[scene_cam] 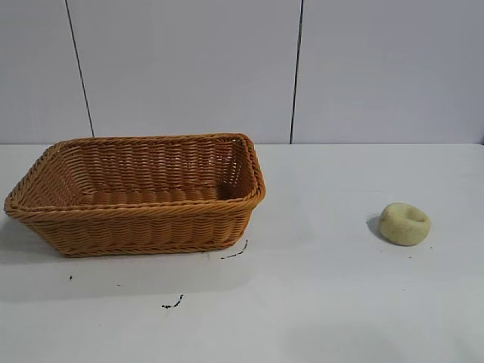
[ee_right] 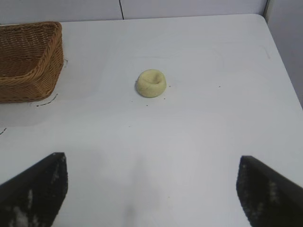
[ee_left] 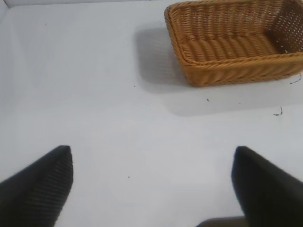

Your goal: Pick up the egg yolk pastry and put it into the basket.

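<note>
- Pastry point(scene_cam: 404, 224) sits alone on the table point(scene_cam: 340, 302), dimple up, on my right side and well apart from the basket point(scene_cam: 136, 198). Nothing touches it, so pick not yet started, by my read.
- Basket is on my left side of the table, open top up, and I see nothing inside. Its flared sides give a wide mouth, so a drop from above should do; no need for a careful set-down.
- My right gripper point(ee_right: 151, 189) hangs over bare table w/ fingers spread wide and nothing btwn them. Pastry point(ee_right: 151, 83) lies ahead of it, roughly centred btwn the two tips. That suits a straight reach: go fwd and down, then close.
- Right arm is the obvious one for the job, as pastry is on its side.
- My left gripper point(ee_left: 151, 184) is also wide apart and holds nothing. It's over bare table, the basket point(ee_left: 236, 47) farther off. Looks parked; likely just staying clear.
- Pastry looks soft and matte, so I'd squeeze lightly. Too hard a grip could squash it; too shallow and the round lump may slip out.
- Small dark marks point(scene_cam: 172, 304) on the table near the basket; not in my path.
</note>
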